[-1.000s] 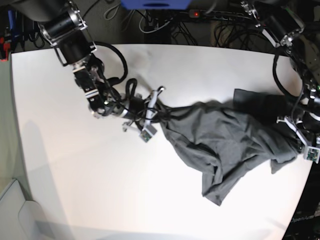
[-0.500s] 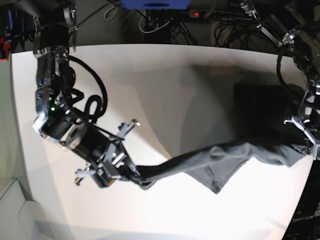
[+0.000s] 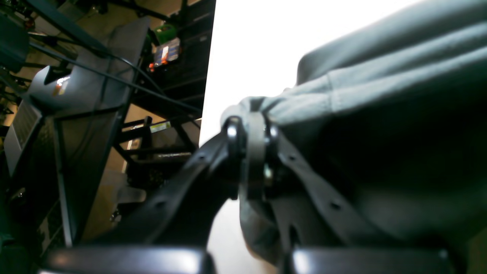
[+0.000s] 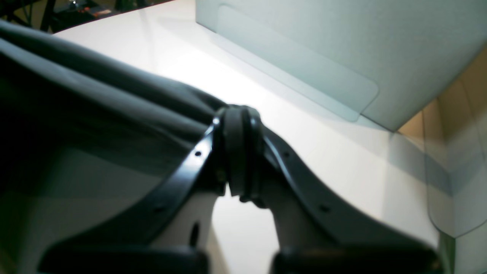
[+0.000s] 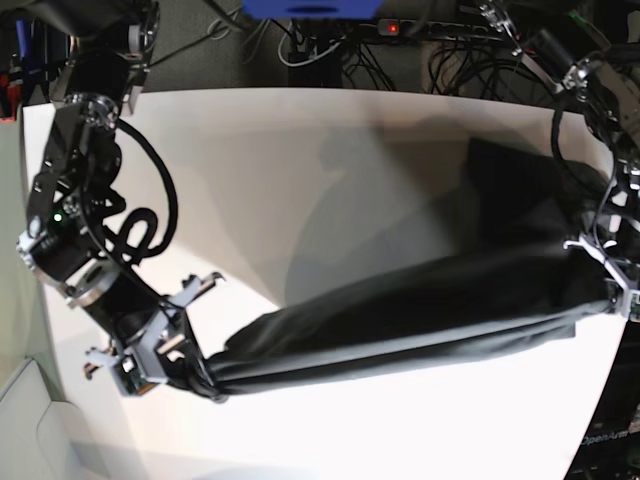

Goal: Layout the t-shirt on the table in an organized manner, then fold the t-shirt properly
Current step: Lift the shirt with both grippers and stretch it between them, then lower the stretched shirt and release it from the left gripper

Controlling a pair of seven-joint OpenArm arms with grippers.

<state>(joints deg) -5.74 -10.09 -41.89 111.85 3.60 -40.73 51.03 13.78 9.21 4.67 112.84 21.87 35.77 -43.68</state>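
Note:
The dark grey t-shirt (image 5: 420, 320) hangs stretched in a long, bunched band above the white table (image 5: 350, 130), running from near left to far right. My right gripper (image 5: 200, 382) is shut on its left end near the table's front left. At the right table edge, my left gripper (image 5: 608, 288) is shut on the other end. The left wrist view shows that gripper (image 3: 249, 152) with its tips pinched on a fold of the t-shirt (image 3: 380, 95). In the right wrist view the right gripper (image 4: 237, 152) clamps gathered cloth of the t-shirt (image 4: 95, 114) over the table (image 4: 304, 125).
A pale translucent panel (image 5: 30, 420) stands off the table's front left corner, also seen close in the right wrist view (image 4: 304, 45). Cables and a power strip (image 5: 400, 28) lie beyond the far edge. Dark racks (image 3: 95, 114) stand past the table's right edge.
The right gripper has swung from mid-table to the front left, carrying its end of the t-shirt. The cloth has gone from a loose heap to a taut band. The left gripper has barely moved.

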